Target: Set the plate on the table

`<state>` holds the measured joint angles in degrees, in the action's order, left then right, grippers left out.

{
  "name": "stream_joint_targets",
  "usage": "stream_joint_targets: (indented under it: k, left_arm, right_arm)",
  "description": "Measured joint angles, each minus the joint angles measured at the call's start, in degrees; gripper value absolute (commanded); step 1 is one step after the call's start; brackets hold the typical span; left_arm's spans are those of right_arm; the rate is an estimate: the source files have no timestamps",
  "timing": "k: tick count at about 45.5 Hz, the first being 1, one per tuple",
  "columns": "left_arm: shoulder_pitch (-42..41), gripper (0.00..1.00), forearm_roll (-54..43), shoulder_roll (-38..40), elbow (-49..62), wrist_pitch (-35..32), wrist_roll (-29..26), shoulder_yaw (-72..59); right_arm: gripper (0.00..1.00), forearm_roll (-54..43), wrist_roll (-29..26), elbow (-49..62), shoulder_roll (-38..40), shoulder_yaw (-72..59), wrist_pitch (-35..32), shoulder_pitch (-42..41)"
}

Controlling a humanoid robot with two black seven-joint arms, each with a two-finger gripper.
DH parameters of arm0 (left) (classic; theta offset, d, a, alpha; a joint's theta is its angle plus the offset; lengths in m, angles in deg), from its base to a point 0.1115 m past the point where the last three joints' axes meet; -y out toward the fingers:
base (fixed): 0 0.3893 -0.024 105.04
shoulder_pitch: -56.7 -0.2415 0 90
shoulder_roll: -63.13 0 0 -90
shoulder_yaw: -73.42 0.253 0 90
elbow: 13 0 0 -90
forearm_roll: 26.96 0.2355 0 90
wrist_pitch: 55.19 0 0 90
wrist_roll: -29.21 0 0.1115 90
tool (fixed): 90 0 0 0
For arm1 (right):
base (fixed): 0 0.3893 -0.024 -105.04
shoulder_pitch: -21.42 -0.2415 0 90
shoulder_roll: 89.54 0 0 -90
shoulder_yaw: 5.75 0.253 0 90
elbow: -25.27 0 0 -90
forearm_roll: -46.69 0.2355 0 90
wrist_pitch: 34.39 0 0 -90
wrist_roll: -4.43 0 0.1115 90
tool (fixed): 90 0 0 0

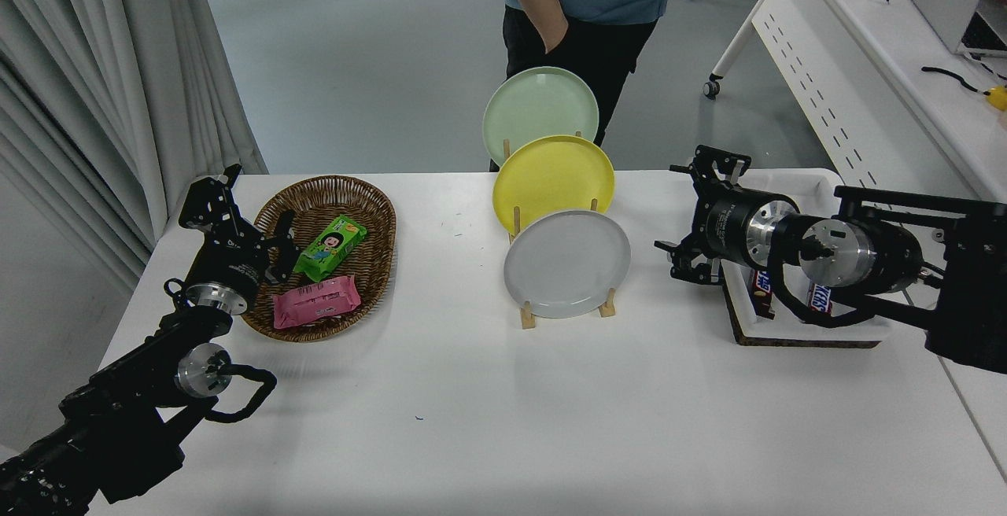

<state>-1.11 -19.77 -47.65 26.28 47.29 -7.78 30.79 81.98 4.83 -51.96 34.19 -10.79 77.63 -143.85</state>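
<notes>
One round, smooth grey plate stands racked — right pincer beside it.

On the table, a rack stands near the middle and holds three plates upright, one behind another: the plate at the front, a second plate behind it and a third plate at the back. To the left lies a basket with two packets in it, one packet behind the other packet. The left gripper sits at the basket's left edge. To the right of the rack hangs the right gripper, apart from the plate, before a tray holding bars. A person stands behind the table, and a desk is at the far right.
</notes>
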Motion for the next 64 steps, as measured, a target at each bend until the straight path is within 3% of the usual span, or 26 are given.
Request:
stream_joint_targets:
  k: [27, 64]
  left_arm:
    - [0.01, 1.0, 0.0, 0.03, 0.0, 0.0, 0.0, 0.0]
    - [0.02, 1.0, -0.02, -0.01, 0.0, 0.0, 0.0, 0.0]
  right_arm:
    - [1.0, 1.01, -2.07, 11.6, -12.32, 0.89, 2.26, -1.34]
    - [1.0, 4.6, -2.74, 17.21, -19.52, -2.88, 4.71, -1.5]
